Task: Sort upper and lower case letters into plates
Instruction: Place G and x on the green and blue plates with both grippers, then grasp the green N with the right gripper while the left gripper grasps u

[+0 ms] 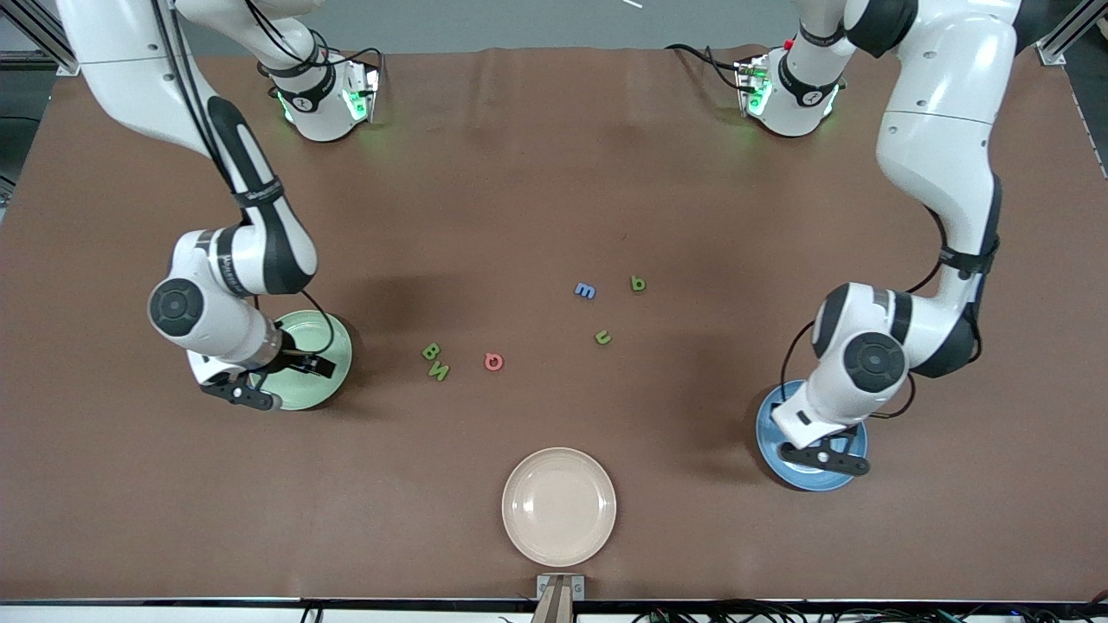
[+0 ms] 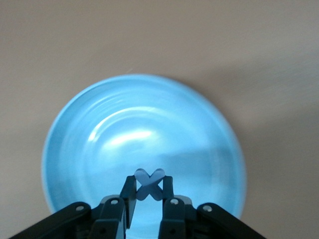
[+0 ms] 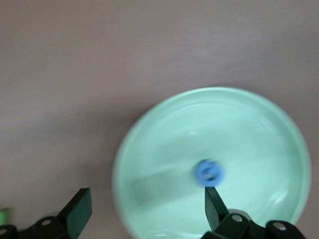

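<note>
A brown table [image 1: 537, 173] holds two robot arms, three plates and a scatter of tiny flat letters. The left gripper [image 2: 148, 191] hangs over the blue plate [image 1: 770, 450], which sits toward the left arm's end of the table; its fingers are clamped on the blue x [image 2: 149, 183], held above the plate's floor. The right gripper [image 3: 144, 209] hangs over the pale green plate [image 1: 333, 346] toward the right arm's end, fingers spread wide apart with nothing between them. A blue G [image 3: 209, 172] lies in that green plate, near its middle. Six letters remain on the bare table between the two plates. Taking the pink-red Q [image 1: 493, 362] as the middle of a clock face in the front view, the green N [image 1: 439, 371] lies at about nine o'clock and the green B [image 1: 430, 350] just above the N, the two nearly touching. The green u [image 1: 602, 337] lies at about three o'clock, well apart from the Q. The blue m [image 1: 585, 291] lies at about two o'clock, and the green p [image 1: 638, 283] just beside the m at about two o'clock, farthest from the front camera. A cream-beige plate [image 1: 558, 506] sits at about five o'clock from the Q, nearest the front camera, with no letters on it.
</note>
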Robot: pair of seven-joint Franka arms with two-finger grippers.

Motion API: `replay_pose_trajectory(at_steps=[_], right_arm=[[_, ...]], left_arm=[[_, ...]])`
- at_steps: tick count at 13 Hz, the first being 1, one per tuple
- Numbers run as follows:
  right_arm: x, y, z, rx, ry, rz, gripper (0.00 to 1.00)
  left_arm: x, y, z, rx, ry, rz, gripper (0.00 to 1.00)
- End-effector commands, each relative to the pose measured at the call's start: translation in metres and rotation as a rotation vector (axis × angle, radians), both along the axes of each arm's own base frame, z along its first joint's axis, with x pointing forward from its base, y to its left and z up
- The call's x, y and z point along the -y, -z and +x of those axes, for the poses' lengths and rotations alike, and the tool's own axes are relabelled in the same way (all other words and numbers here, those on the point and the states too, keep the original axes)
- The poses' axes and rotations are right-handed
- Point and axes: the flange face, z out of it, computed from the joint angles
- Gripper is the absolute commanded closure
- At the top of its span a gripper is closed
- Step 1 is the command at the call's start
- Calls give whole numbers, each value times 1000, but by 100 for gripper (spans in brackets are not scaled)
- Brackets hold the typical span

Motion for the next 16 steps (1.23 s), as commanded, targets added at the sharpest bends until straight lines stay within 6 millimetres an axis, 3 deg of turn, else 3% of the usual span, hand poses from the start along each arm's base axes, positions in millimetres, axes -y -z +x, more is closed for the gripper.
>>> replay_pose_trajectory(at_steps=[1, 2, 4, 6, 9, 12, 15, 16], right_arm=[[-77, 1, -6, 21, 70, 3, 0], [-100, 5, -6, 30, 84, 6, 0], [-135, 20, -4, 45, 84, 9, 0], [-163, 40, -5, 79, 101, 19, 0], [-177, 64, -10, 101, 80, 24, 1], [-189, 69, -17, 95, 94, 22, 3], [-192, 70, -19, 94, 90, 22, 20], [-191, 70, -19, 94, 92, 22, 29]], left_arm=[[-11, -4, -7, 5, 4, -5, 14], [-9, -6, -9, 7, 2, -7, 0], [10, -30, -13, 25, -6, -27, 0], [43, -48, -34, 11, -60, -59, 0], [96, -60, -74, -9, -148, -105, 0], [159, -41, -118, -60, -204, -133, 9], [225, -19, -167, -74, -319, -143, 14], [236, -8, -180, -79, -356, -146, 15]])
